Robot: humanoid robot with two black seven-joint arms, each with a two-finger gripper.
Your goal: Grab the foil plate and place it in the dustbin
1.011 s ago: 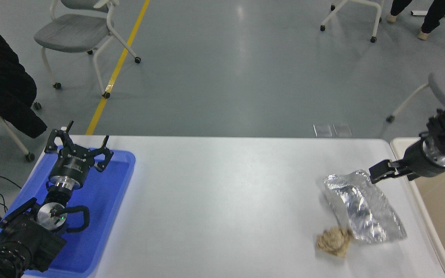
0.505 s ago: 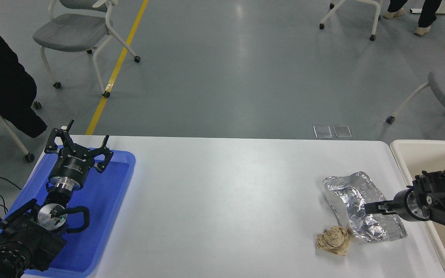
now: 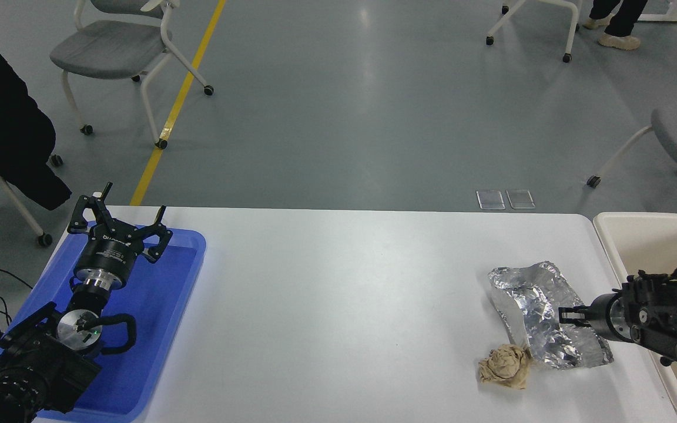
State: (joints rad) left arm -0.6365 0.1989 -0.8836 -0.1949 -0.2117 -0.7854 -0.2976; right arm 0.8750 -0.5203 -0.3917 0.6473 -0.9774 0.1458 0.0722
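While over foil plate (image 3: 547, 320), right gripper (image 3: 567, 315) fingers look closed.

Bright, even overhead light; floor glare, soft shadows, perhaps slight blur.

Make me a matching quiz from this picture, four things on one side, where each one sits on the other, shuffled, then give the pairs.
1. foil plate
2. brown paper wad
3. dustbin
4. left gripper

A. over the blue tray
B. past the table's right end
C. under the right gripper's tips
D. at the foil's near left corner

Pairs: 1-C, 2-D, 3-B, 4-A
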